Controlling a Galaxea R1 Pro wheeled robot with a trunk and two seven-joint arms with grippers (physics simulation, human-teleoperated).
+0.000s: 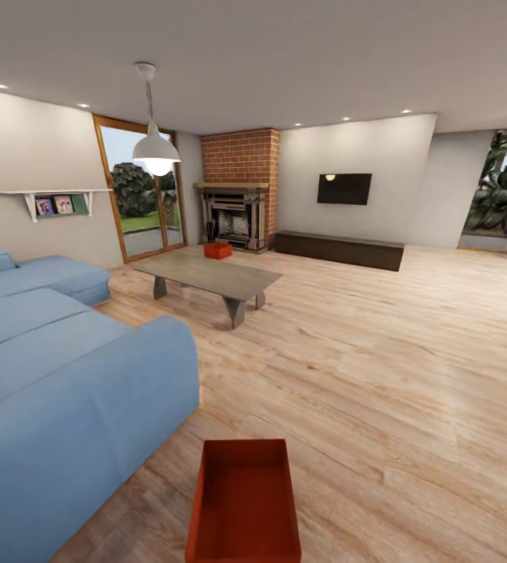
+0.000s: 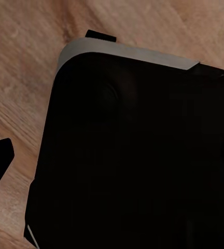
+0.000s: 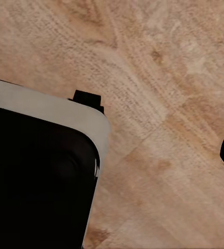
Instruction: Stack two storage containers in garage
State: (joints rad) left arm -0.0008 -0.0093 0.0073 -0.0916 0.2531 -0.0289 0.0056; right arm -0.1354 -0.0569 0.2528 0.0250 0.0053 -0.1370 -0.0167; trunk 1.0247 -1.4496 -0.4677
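Living room seen from the head view. A light wood plank floor (image 1: 379, 367) is spread across the whole room.

One storage container (image 1: 244, 500), red-orange and open-topped, is set on the planks close in front of the robot, just beside the near corner of a blue sofa (image 1: 58, 367). Its inside is seen from above and holds nothing visible.

A second storage container (image 1: 217, 250) is seen far across the room, on the floor between the far edge of a low grey coffee table (image 1: 206, 277) and a red brick fireplace (image 1: 238, 195). Whether it touches the hearth cannot be told.

A white pendant lamp (image 1: 156, 148) is hung above the coffee table. A dark wall TV (image 1: 344, 188) is mounted to the right of the fireplace, with a long dark low cabinet (image 1: 339, 249) beneath it. A glazed door (image 1: 140, 191) with a wooden frame is seen left of the fireplace, and a white wall shelf (image 1: 54, 199) with pictures above the sofa.

In both wrist views a dark rounded body with a pale grey edge, part of the robot (image 2: 138, 155), is seen over the planks. A small dark tip is seen at the frame edge in each; the left gripper and right gripper cannot be judged as released or clenched.
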